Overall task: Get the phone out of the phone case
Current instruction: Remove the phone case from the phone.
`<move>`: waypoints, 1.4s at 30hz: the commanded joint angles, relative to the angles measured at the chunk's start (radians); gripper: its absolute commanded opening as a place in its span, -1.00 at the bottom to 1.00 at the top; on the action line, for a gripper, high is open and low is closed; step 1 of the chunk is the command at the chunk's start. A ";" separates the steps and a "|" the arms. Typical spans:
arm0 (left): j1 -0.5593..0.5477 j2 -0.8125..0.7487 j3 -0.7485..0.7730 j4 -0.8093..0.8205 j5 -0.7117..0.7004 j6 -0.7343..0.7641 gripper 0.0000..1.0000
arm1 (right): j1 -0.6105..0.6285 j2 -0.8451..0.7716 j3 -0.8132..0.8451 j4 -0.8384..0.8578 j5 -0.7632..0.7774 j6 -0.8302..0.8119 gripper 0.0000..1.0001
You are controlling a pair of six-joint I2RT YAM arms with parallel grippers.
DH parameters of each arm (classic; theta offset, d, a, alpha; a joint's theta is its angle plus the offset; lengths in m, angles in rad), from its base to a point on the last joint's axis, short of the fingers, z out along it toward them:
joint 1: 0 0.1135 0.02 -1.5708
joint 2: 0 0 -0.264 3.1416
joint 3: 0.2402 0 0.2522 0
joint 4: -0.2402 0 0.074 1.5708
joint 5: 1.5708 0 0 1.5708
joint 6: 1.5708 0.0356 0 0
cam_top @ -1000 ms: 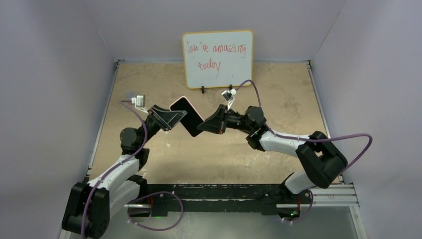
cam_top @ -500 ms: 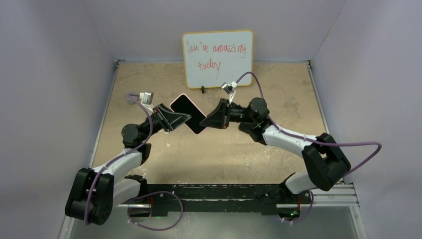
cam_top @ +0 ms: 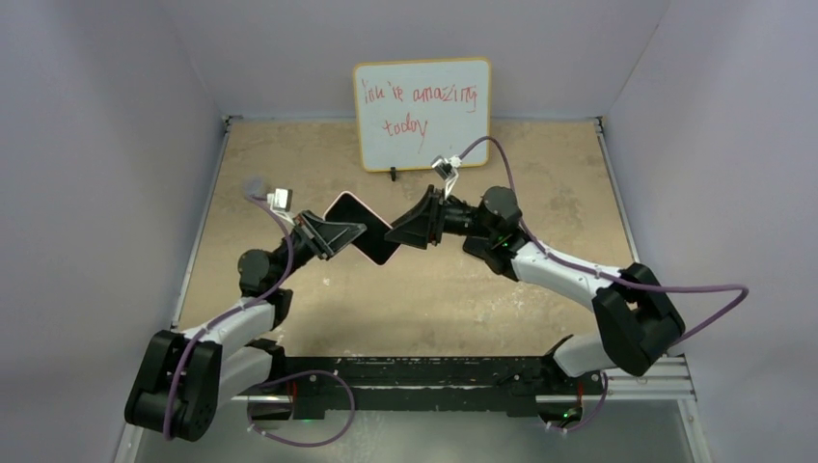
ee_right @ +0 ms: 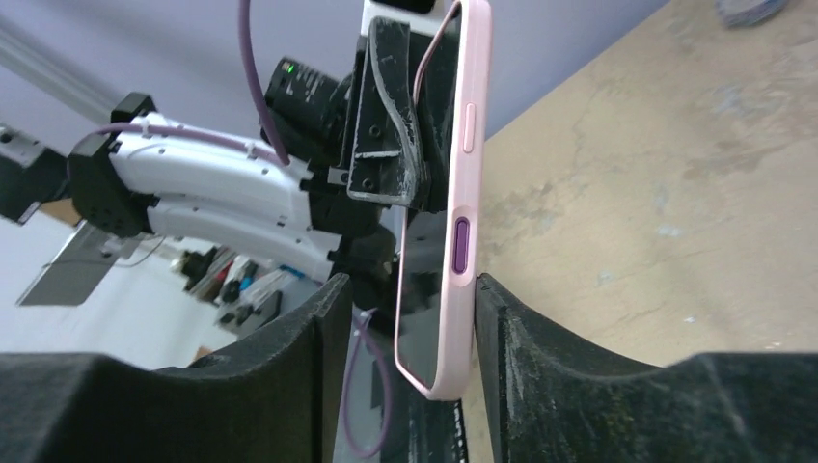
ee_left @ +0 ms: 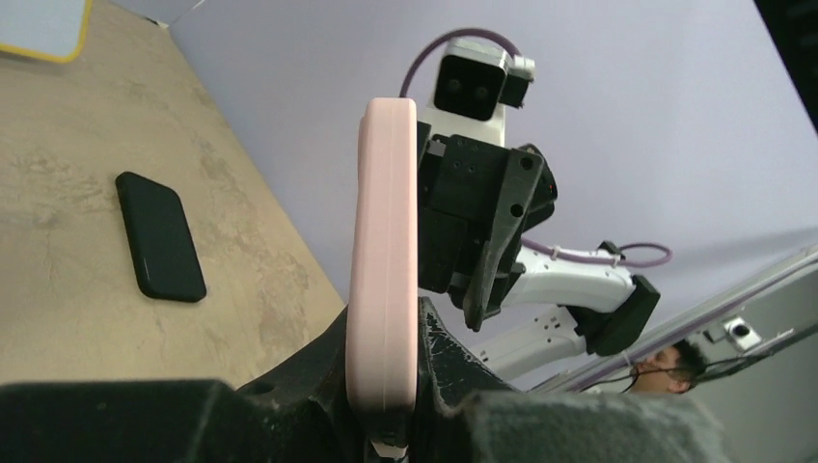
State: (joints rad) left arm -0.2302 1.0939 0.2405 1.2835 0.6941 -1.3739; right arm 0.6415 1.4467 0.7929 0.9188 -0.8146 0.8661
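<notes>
Best done w/ left gripper [cam_top: 338, 232] clamped firm on phone case [ee_right: 466, 174] while right gripper [cam_top: 397, 234] peels a rim corner. Right fingers straddled it, gap on screen side, grip unclear. Phone [ee_right: 422, 289] inside, mid-air between arms, long axis far-left to near-right, screen up

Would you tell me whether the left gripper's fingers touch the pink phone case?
Touching. The left wrist view shows the pink phone case wedged between the fingers of the left gripper, both pressing it.
</notes>
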 commanded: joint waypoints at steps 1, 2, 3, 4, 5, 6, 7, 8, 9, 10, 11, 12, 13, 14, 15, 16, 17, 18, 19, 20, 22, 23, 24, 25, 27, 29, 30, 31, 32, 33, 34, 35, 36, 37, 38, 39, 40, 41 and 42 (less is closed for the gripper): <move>0.003 -0.068 -0.043 0.023 -0.181 -0.064 -1.00 | 0.010 -0.086 -0.071 0.089 0.148 -0.064 0.06; 0.003 -0.076 -0.047 0.022 -0.205 -0.078 -1.00 | 0.015 -0.093 -0.099 0.113 0.168 -0.060 0.08; 0.003 -0.083 -0.052 0.022 -0.226 -0.092 -1.00 | 0.023 -0.098 -0.126 0.139 0.187 -0.056 0.10; 0.003 -0.090 -0.055 0.023 -0.245 -0.107 -1.00 | 0.037 -0.098 -0.142 0.164 0.206 -0.056 0.11; 0.003 -0.096 -0.055 0.023 -0.263 -0.123 -1.00 | 0.054 -0.095 -0.156 0.179 0.225 -0.061 0.13; 0.003 -0.102 -0.055 0.027 -0.276 -0.143 -1.00 | 0.069 -0.091 -0.168 0.191 0.245 -0.067 0.14; 0.003 -0.108 -0.054 0.032 -0.289 -0.154 -1.00 | 0.083 -0.085 -0.180 0.206 0.267 -0.068 0.15; 0.003 -0.115 -0.053 0.034 -0.297 -0.162 -1.00 | 0.095 -0.076 -0.189 0.230 0.278 -0.063 0.16; 0.003 -0.123 -0.051 0.027 -0.307 -0.168 -1.00 | 0.108 -0.067 -0.198 0.257 0.286 -0.057 0.16; 0.003 -0.128 -0.049 0.019 -0.312 -0.170 -1.00 | 0.124 -0.054 -0.202 0.284 0.290 -0.051 0.16; 0.003 -0.133 -0.048 0.009 -0.316 -0.172 -1.00 | 0.135 -0.042 -0.202 0.306 0.290 -0.046 0.17; 0.003 -0.135 -0.046 0.001 -0.318 -0.175 -1.00 | 0.145 -0.031 -0.199 0.323 0.290 -0.041 0.17; 0.003 -0.136 -0.046 -0.002 -0.317 -0.177 -1.00 | 0.152 -0.019 -0.195 0.340 0.288 -0.037 0.17; 0.003 -0.137 -0.046 -0.003 -0.315 -0.178 -1.00 | 0.157 -0.010 -0.189 0.355 0.286 -0.035 0.17; 0.003 -0.137 -0.046 -0.004 -0.313 -0.181 -1.00 | 0.161 0.001 -0.184 0.367 0.286 -0.030 0.17; 0.003 -0.139 -0.046 -0.005 -0.311 -0.180 -1.00 | 0.163 0.011 -0.176 0.376 0.284 -0.025 0.16; 0.003 -0.139 -0.046 -0.006 -0.310 -0.181 -1.00 | 0.165 0.024 -0.169 0.389 0.285 -0.024 0.16; 0.003 -0.140 -0.047 -0.006 -0.309 -0.184 -1.00 | 0.167 0.034 -0.163 0.402 0.285 -0.021 0.15; 0.003 -0.141 -0.046 -0.006 -0.307 -0.185 -1.00 | 0.168 0.043 -0.158 0.415 0.286 -0.018 0.14; 0.003 -0.143 -0.045 -0.008 -0.303 -0.185 -1.00 | 0.170 0.051 -0.151 0.425 0.289 -0.014 0.12; 0.003 -0.144 -0.044 -0.015 -0.299 -0.187 -1.00 | 0.170 0.064 -0.141 0.436 0.290 -0.013 0.06; 0.003 -0.144 -0.043 -0.017 -0.296 -0.188 -1.00 | 0.170 0.069 -0.137 0.438 0.292 -0.013 0.01; 0.003 -0.146 -0.043 -0.018 -0.294 -0.189 -1.00 | 0.171 0.073 -0.134 0.442 0.293 -0.015 -0.02; 0.003 -0.146 -0.041 -0.018 -0.291 -0.187 -1.00 | 0.171 0.077 -0.131 0.445 0.294 -0.015 -0.03; 0.003 -0.146 -0.041 -0.021 -0.288 -0.186 -1.00 | 0.172 0.081 -0.125 0.448 0.296 -0.014 -0.03; 0.003 -0.146 -0.044 -0.021 -0.289 -0.188 -1.00 | 0.173 0.084 -0.119 0.450 0.297 -0.014 -0.04; 0.003 -0.146 -0.044 -0.021 -0.290 -0.189 -1.00 | 0.173 0.084 -0.116 0.450 0.298 -0.014 -0.07; 0.003 -0.146 -0.043 -0.021 -0.290 -0.190 -1.00 | 0.173 0.085 -0.114 0.450 0.299 -0.017 -0.11; 0.002 -0.146 -0.042 -0.021 -0.289 -0.191 -1.00 | 0.173 0.086 -0.112 0.448 0.299 -0.019 -0.17; 0.003 -0.146 -0.041 -0.021 -0.290 -0.194 -1.00 | 0.173 0.087 -0.109 0.443 0.298 -0.021 -0.24; 0.002 -0.146 -0.040 -0.019 -0.290 -0.199 -1.00 | 0.173 0.090 -0.103 0.435 0.294 -0.027 -0.33; 0.003 -0.146 -0.040 -0.019 -0.289 -0.204 -1.00 | 0.173 0.092 -0.101 0.430 0.291 -0.030 -0.41; 0.003 -0.146 -0.039 -0.019 -0.288 -0.207 -1.00 | 0.173 0.094 -0.101 0.428 0.287 -0.036 -0.49; 0.003 -0.145 -0.039 -0.019 -0.288 -0.210 -1.00 | 0.172 0.096 -0.102 0.428 0.284 -0.041 -0.55; 0.003 -0.144 -0.041 -0.019 -0.288 -0.215 -1.00 | 0.173 0.096 -0.103 0.427 0.278 -0.048 -0.60; 0.003 -0.142 -0.041 -0.019 -0.288 -0.221 -1.00 | 0.173 0.098 -0.102 0.425 0.271 -0.058 -0.63; 0.003 -0.141 -0.040 -0.022 -0.287 -0.225 -1.00 | 0.172 0.098 -0.102 0.423 0.262 -0.067 -0.70; 0.002 -0.138 -0.040 -0.025 -0.283 -0.230 -1.00 | 0.172 0.099 -0.103 0.419 0.258 -0.078 -0.76; 0.003 -0.136 -0.038 -0.027 -0.278 -0.236 -1.00 | 0.172 0.098 -0.104 0.412 0.254 -0.096 -0.84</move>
State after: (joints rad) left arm -0.2283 0.9684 0.1806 1.1870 0.4110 -1.5570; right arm 0.8070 1.5455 0.6506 1.2999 -0.5411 0.8501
